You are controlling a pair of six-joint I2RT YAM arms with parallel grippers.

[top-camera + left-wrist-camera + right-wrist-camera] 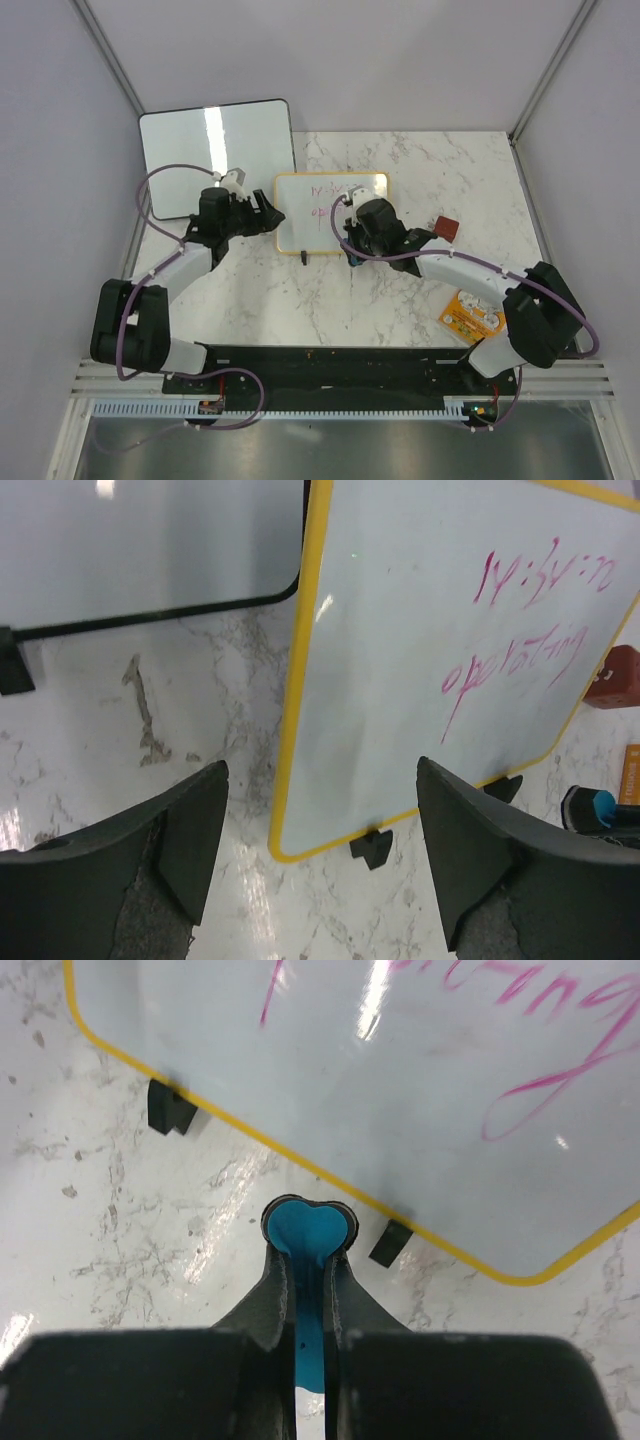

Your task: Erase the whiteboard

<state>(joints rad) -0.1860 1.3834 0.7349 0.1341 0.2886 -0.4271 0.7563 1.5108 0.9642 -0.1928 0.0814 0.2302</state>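
Here, both hands meet at the whiteboard [330, 210], which stands just short of the middle of the surface's [300, 300] far edge.
The left hand [320, 780] is released, its dark fingers [190, 830] spread wide to either side of the board's near left corner and touching nothing. The right hand [308, 1260] is clenched on a blue piece [300, 1228], whose rounded tip pokes out between the fingertips just in front of the board's yellow frame, near one of its small black feet [390, 1243]. Pink handwriting [520, 660] covers the right part of the board. A larger blank board [215, 155] with a thin black edge leans at the far left corner. A red-brown block [446, 228] lies right of the whiteboard, and an orange packet [470, 315] lies toward the right edge.
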